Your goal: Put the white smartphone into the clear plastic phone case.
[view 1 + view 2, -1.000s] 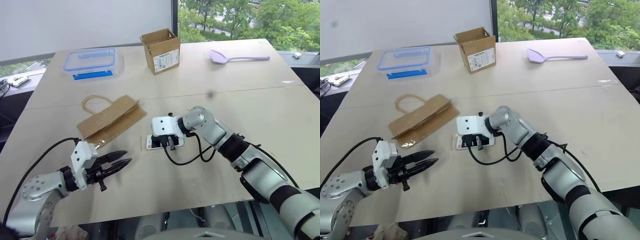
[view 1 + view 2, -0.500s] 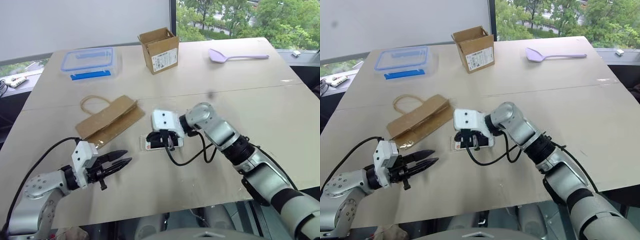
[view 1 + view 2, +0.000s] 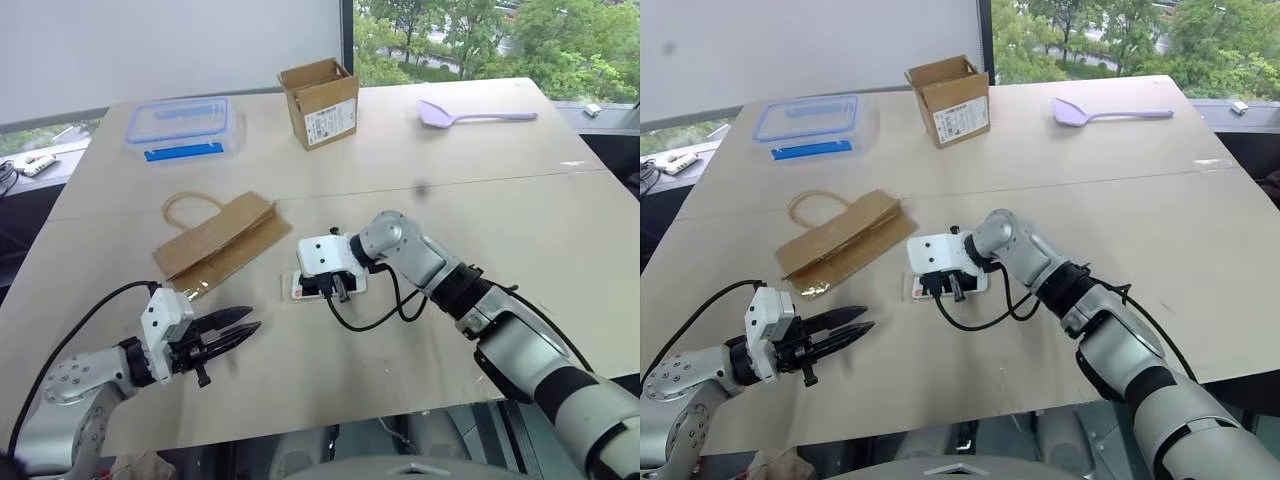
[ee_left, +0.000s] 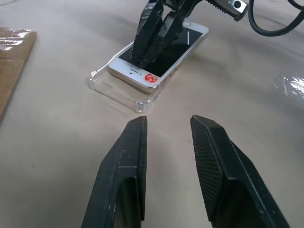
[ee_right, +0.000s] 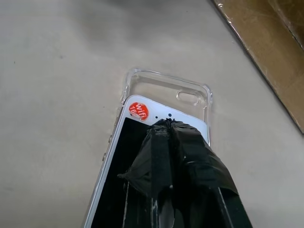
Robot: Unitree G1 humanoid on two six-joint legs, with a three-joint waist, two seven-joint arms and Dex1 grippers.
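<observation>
in the left wrist view, white smartphone (image 4: 159, 47) half-seated in clear plastic phone case (image 4: 124, 88)

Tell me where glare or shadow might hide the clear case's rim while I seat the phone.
Left wrist view: the clear plastic phone case rim catches bright highlights and reads well; a glare patch sits on the table to one side. Right wrist view: the shut right gripper covers the white smartphone, and the case's end stays faint against the table.

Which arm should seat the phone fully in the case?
Right. The right gripper, shut, already presses on the white black-screened smartphone, lying partly in the clear plastic phone case. The left gripper hovers apart, nearer the table edge.
</observation>
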